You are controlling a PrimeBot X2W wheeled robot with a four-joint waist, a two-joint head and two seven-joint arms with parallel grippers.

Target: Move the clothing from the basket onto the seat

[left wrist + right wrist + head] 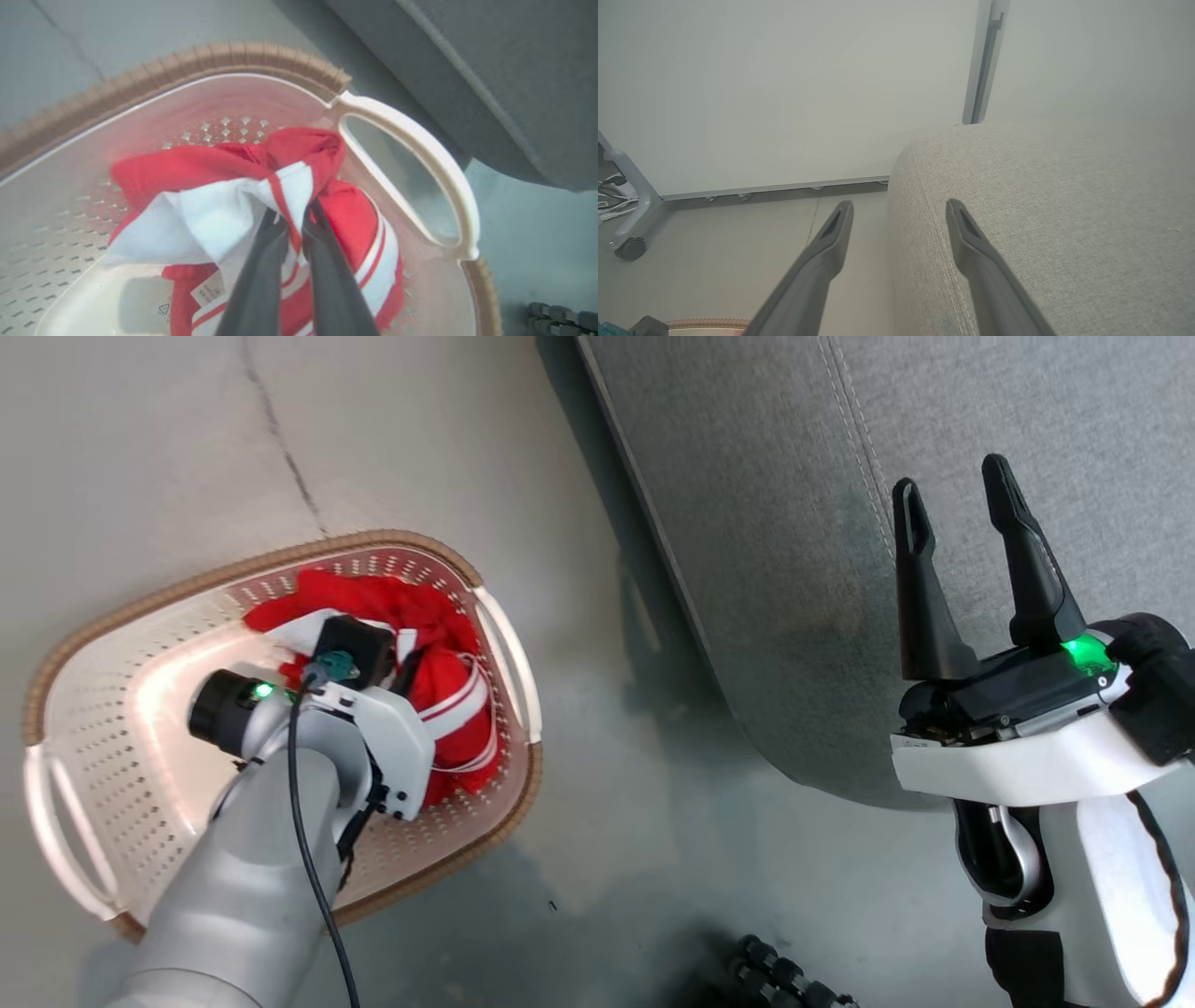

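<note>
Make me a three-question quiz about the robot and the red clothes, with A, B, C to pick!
1. Where is the clothing?
A. on a shelf
B. in the basket
C. on a hook

2. What colour is the basket's rim?
A. blue
B. green
C. brown

3. How is the right gripper?
A. open, holding nothing
B. shut on a sock
C. shut on a cup

Answers:
1 B: the clothing lies inside the basket's white walls.
2 C: the woven-look edge is brown.
3 A: its two fingers stand apart with nothing between them.
</note>
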